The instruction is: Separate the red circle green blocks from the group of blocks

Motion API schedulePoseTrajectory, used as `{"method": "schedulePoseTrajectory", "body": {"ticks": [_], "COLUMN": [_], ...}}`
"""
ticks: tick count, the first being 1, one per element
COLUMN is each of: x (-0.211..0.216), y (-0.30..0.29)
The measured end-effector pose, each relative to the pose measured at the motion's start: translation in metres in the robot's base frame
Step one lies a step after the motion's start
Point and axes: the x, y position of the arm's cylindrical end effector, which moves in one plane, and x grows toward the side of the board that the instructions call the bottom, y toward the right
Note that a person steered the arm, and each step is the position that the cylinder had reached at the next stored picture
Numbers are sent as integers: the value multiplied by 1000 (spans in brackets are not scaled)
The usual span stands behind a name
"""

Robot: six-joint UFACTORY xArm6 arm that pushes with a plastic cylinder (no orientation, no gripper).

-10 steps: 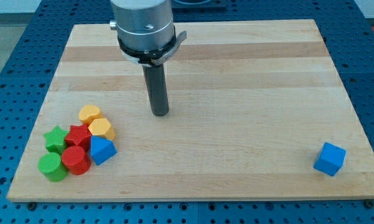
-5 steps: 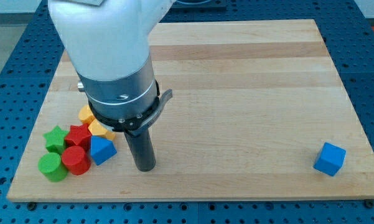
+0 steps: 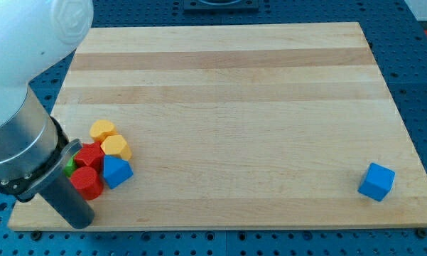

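My tip rests on the board at the view's bottom left, just below the cluster of blocks. The red circle sits right above the tip. A red star lies above it. A sliver of a green block shows beside the rod; the rest of the green blocks is hidden behind my arm. Two yellow blocks and a blue triangle are on the cluster's right side.
A blue cube sits alone near the view's bottom right. The wooden board lies on a blue perforated table. My arm covers the board's left edge.
My tip has moved from the board's middle down and to the left, ending below the cluster. My arm now hides the green blocks. The visible blocks have not moved.
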Motion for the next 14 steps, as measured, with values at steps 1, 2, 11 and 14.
{"method": "schedulePoseTrajectory", "body": {"ticks": [1, 2, 11, 14], "x": [0, 0, -120, -107], "y": [0, -25, 22, 17]}}
